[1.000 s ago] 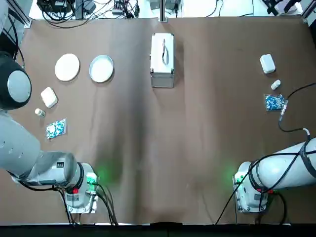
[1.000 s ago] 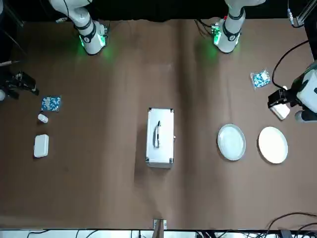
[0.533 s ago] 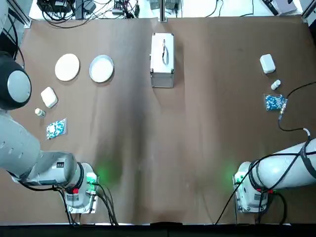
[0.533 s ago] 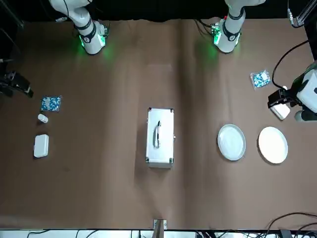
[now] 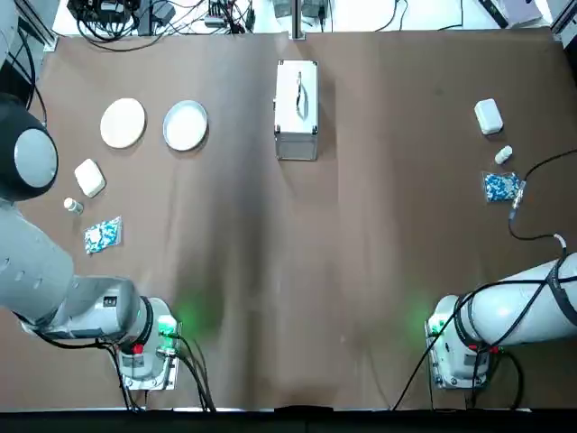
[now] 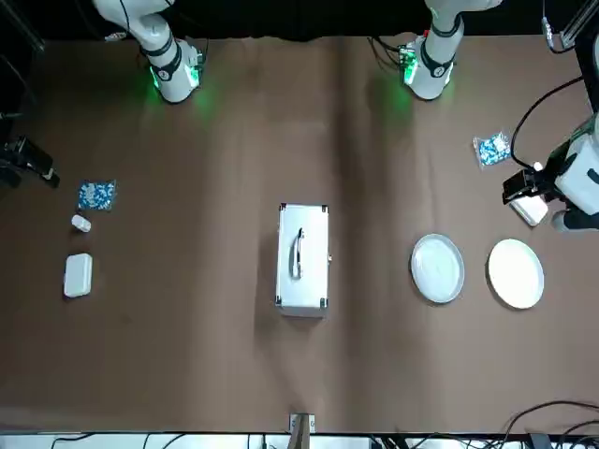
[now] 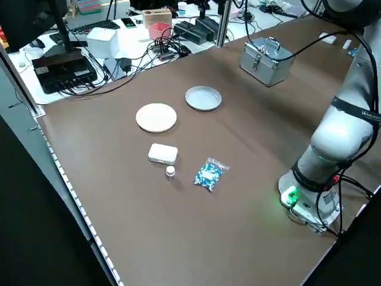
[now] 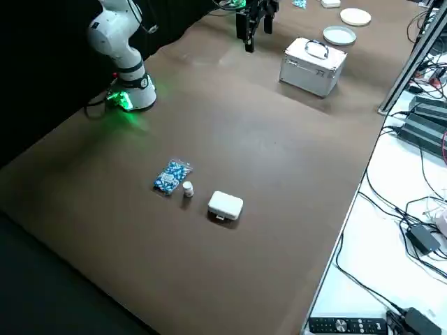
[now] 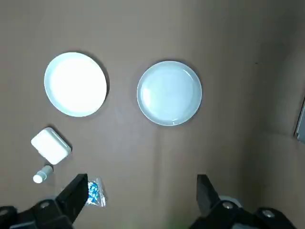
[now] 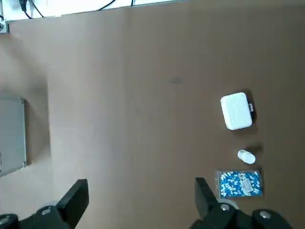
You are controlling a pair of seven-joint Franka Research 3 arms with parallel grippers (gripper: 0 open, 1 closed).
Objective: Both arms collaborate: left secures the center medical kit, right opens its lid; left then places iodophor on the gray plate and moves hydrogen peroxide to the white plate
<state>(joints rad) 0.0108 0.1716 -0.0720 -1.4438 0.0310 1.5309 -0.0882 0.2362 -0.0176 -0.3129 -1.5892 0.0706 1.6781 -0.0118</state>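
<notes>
While our medical kit [image 5: 297, 104] sits shut, both pincers are released.
We see left pincer [image 9: 143, 200] and right pincer [image 10: 142, 202] above the surface [image 5: 361, 271]; the packet's label [image 10: 247, 186] is unreadable.

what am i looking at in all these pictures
Two robot arms stand at one end of a brown table. One picture looks straight down, one faces the robot, two look down from the sides, and two come from the arms' wrists. The left gripper hangs open above the table on the plates' side, the right gripper open on the other; neither holds anything. A metal case lies between, lid closed. There are two round plates, plus small white boxes, little bottles and blue-and-white packets.
</notes>
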